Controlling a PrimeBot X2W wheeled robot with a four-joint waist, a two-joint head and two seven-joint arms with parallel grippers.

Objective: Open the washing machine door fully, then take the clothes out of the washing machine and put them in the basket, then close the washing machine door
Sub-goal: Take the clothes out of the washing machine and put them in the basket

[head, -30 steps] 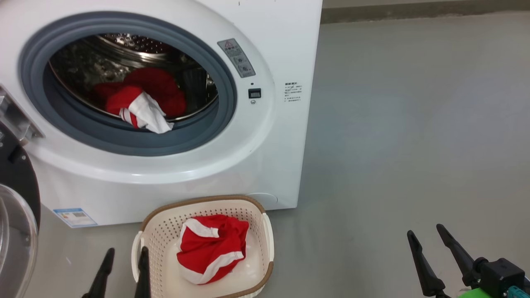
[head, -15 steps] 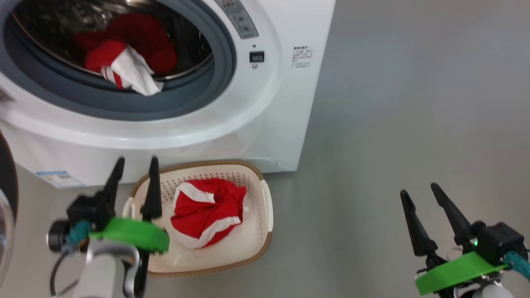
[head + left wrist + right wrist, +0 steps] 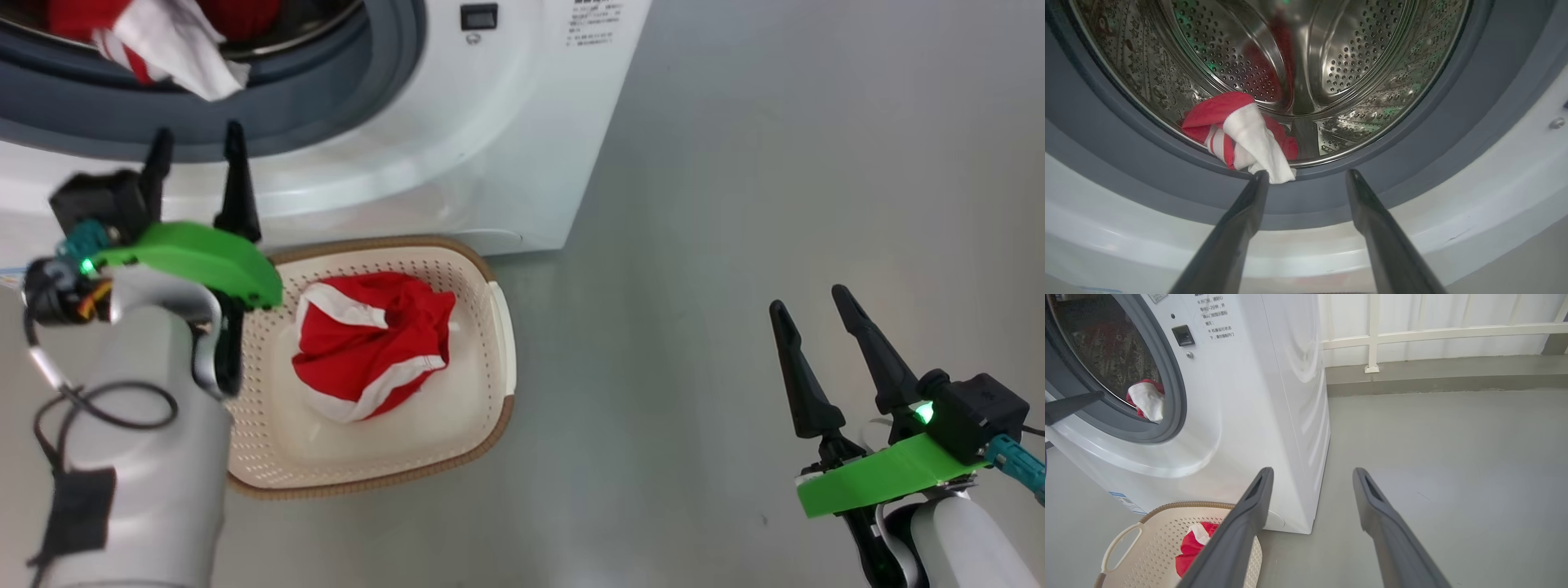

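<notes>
Left hand (image 3: 199,131) wide, right hand (image 3: 807,298) wide, washing machine (image 3: 522,122) label (image 3: 600,16) perhaps Chinese, unreadable

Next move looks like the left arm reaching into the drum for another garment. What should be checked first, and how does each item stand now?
1. Left gripper open and empty: ok.
2. Mouth of the washing machine unobstructed ahead of the left fingers: ok.
3. Red-and-white garment lying at the drum's front lip, just beyond the fingertips: ok.
4. Basket on the floor below the opening, with room beside the garment already in it: ok.
5. Right gripper open, off to the side over bare floor: ok.
6. How many clothes lie deeper in the drum: cannot tell.
</notes>
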